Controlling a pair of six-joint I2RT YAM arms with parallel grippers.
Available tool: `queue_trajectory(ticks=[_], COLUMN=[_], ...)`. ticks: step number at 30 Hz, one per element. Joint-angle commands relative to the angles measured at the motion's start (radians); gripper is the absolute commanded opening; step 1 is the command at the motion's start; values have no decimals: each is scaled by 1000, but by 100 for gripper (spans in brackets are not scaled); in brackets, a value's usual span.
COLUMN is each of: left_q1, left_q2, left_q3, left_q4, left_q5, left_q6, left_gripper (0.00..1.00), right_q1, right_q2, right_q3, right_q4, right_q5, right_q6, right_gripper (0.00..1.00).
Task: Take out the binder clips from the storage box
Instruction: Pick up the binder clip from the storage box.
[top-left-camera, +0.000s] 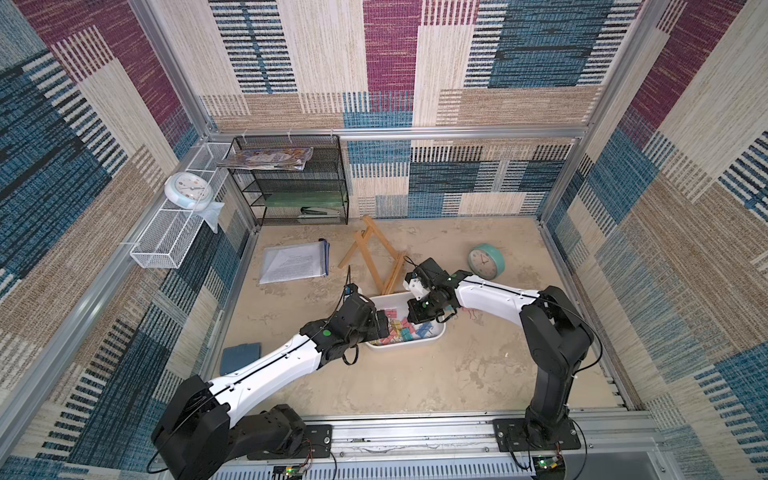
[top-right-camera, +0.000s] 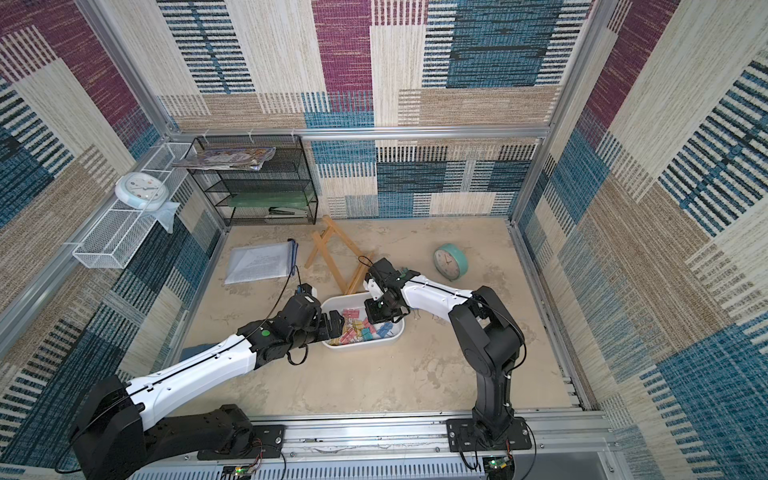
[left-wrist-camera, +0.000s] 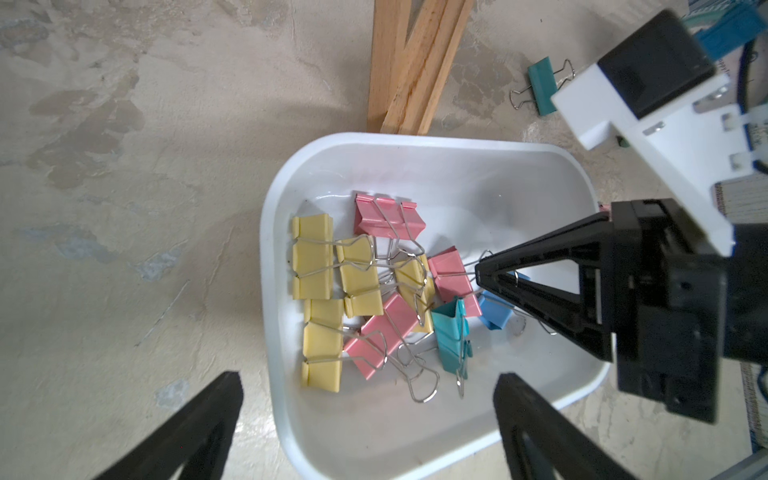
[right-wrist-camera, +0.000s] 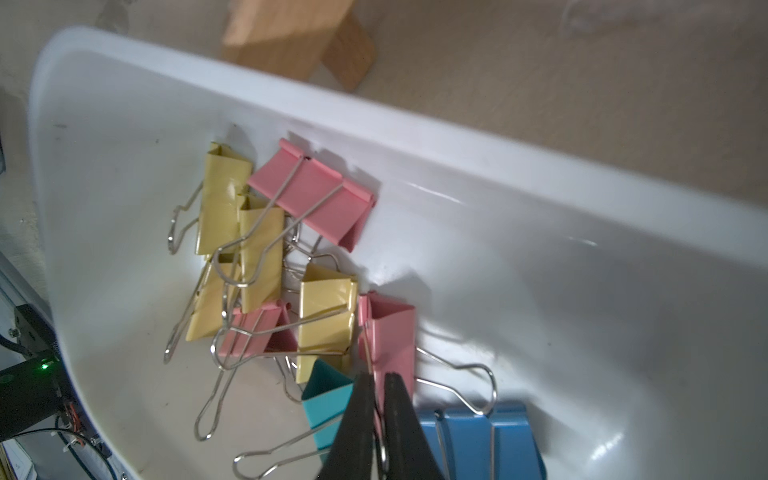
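Pastel binder clips (left-wrist-camera: 313, 266) lie heaped in the storage box (left-wrist-camera: 415, 158); your right tool (right-wrist-camera: 378, 376) pinches the pink clip (right-wrist-camera: 390, 332) by its wire handle, your left tool (left-wrist-camera: 368, 376) spread over the box's rim.

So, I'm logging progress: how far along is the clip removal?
Barely begun. Done: at least one teal clip lies outside the box. In hand: the right hand is shut on the handle of a pink clip inside it; the left hand hangs open. Left: about ten others in the box.
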Motion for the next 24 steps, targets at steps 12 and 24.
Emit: queue_trajectory(ticks=[12,24], left_q1=[1,1], left_q2=[8,26], left_q3=[20,41], left_q4=[16,18], left_q5=[21,42], left_q6=[2,13], left_gripper=[99,99], right_q1=[-2,-3], right_q2=[-104,-122], right_q3=[-7,-26], right_q4=[58,120], right_q5=[30,228], right_q6=[40,88], right_gripper=[0,0])
